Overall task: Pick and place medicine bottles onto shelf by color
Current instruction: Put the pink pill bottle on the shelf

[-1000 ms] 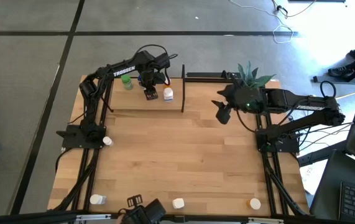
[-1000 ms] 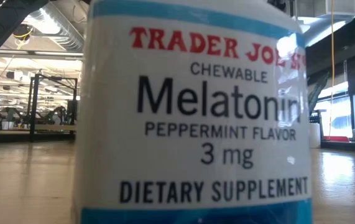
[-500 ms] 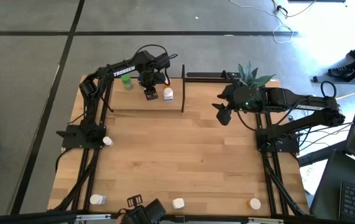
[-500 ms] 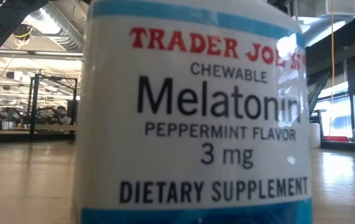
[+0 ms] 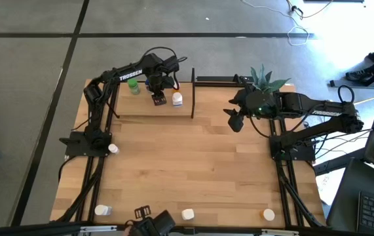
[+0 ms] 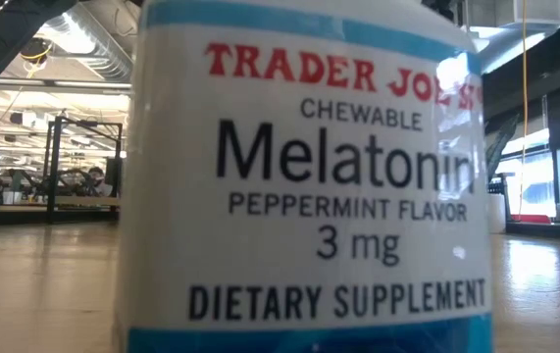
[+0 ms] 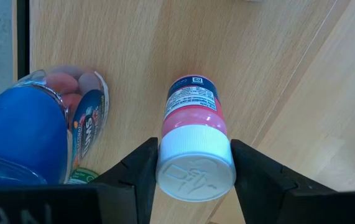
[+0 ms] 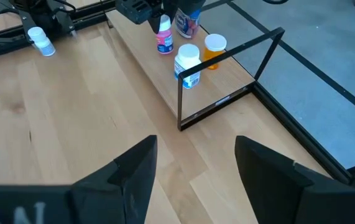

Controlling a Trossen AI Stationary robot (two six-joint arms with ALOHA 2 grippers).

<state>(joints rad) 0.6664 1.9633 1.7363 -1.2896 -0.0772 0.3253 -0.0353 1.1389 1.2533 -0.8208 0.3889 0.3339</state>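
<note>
The shelf (image 5: 141, 109), a light-wood board with black posts, lies at the table's far left. My left gripper (image 5: 159, 99) points straight down over it, shut on a pink bottle with a white cap (image 7: 193, 118). A blue-lidded clear bottle (image 7: 37, 140), a green bottle (image 5: 133, 86), an orange bottle (image 8: 214, 50) and a white bottle (image 5: 177, 99) stand on the board on their bases. My right gripper (image 5: 234, 120) hangs open in the air over the table's far right, fingers spread (image 8: 196, 155), with nothing between them. My left gripper pinches the pink bottle's white cap (image 7: 196, 177) between its two fingers, one on each side. The fingers come from above, pointing down. The bottle stands upright below them, and its base (image 8: 163, 51) looks set on the shelf board.
Loose bottles stand on the table: one by the left arm's base (image 5: 112, 149), three along the near edge (image 5: 101, 210) (image 5: 268, 214), one of which, a white melatonin bottle (image 6: 299, 176), fills the low view. A potted plant (image 5: 263, 78) stands at the far right.
My right gripper has barely moved. My left gripper and the pink bottle have kept still.
</note>
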